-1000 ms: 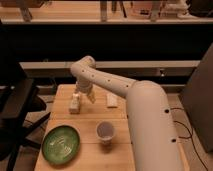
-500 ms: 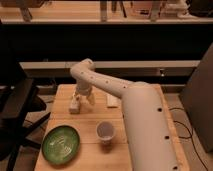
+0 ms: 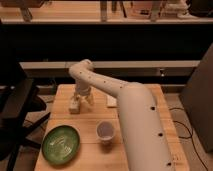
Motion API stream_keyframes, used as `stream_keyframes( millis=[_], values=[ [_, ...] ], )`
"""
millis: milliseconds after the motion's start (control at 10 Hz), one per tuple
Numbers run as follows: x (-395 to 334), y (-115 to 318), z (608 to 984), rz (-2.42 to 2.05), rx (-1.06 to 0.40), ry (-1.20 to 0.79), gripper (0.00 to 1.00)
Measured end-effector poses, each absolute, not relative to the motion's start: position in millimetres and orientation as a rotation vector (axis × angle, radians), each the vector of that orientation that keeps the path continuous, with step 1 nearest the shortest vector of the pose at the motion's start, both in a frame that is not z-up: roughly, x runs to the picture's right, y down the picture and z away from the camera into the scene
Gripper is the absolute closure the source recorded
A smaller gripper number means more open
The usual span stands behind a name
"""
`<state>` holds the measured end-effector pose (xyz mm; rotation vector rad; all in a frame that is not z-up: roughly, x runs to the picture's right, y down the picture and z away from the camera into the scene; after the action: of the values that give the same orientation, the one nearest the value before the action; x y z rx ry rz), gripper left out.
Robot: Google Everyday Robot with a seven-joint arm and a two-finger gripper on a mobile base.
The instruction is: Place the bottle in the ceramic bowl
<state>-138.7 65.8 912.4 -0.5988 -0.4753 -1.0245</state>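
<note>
The ceramic bowl (image 3: 61,144) is a wide green dish with lighter swirls, at the front left of the wooden table (image 3: 145,105). My gripper (image 3: 82,101) hangs from the white arm over the table's back left part. A small pale object that looks like the bottle (image 3: 74,106) sits at the gripper's lower left side, on or just above the table top. The gripper is open and does not hold it. The bowl lies well in front of the gripper and slightly to its left.
A small white cup (image 3: 105,131) stands mid-table, right of the bowl. A flat white packet (image 3: 112,102) lies behind it, partly hidden by my arm. A dark chair (image 3: 15,107) stands left of the table, and a dark shelf wall is behind it.
My gripper has moved slightly down and to the left, toward the table top. The bowl, the cup and the packet have not moved.
</note>
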Motion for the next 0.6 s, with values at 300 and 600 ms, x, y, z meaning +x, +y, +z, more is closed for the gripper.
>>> stream_keyframes(
  millis=[300,600],
  values=[
    [-141.0,72.8,913.9,-1.044,-0.615,-0.482,0.20],
    [-150.9,78.7,917.9,-1.053,-0.624,-0.499,0.20]
  ],
)
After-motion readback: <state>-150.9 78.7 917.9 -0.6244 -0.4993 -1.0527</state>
